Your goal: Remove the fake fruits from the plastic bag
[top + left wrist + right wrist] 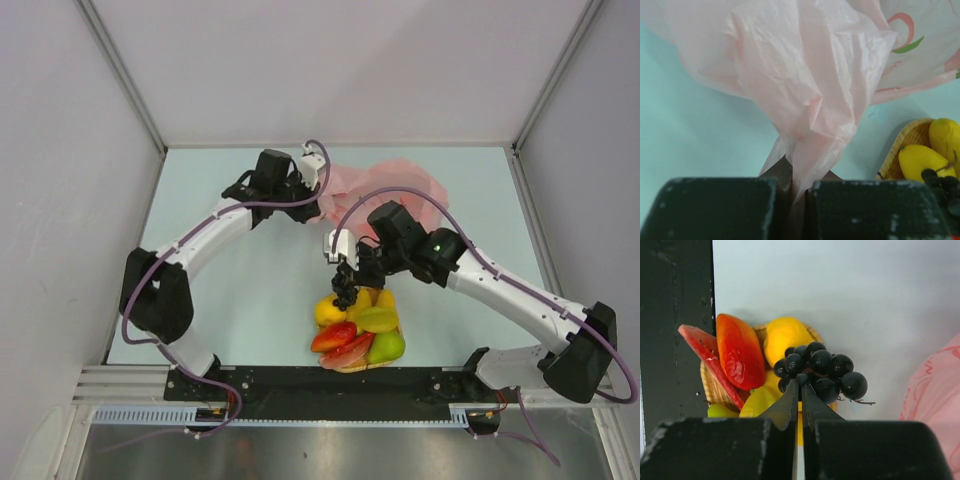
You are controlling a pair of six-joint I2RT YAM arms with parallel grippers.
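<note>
My left arm (pixel 215 230) stretches far and toward the middle, with the left gripper (pixel 799 184) pinched tight on the plastic bag (pixel 810 75). My right arm (pixel 510 295) bends in toward the near middle, wrist tipped down, and the right gripper (pixel 801 392) is closed on the grape bunch (pixel 820 371).

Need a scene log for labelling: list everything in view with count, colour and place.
translucent pink plastic bag: one, pink with red print, far middle of table.
dark purple plastic grape bunch: one, near-black, at the tray's far side.
yellow plastic fruits: several, yellow, in tray.
red-orange plastic fruit: one, red-orange, in tray.
red plastic watermelon slice: one, red, in tray.
green plastic pear: one, green, in tray.
woven tan tray: one, tan, near middle.
pale blue-green table: one, under everything.
left tool: one, black, shut on the bag.
right tool: one, black, shut on the grape bunch.
</note>
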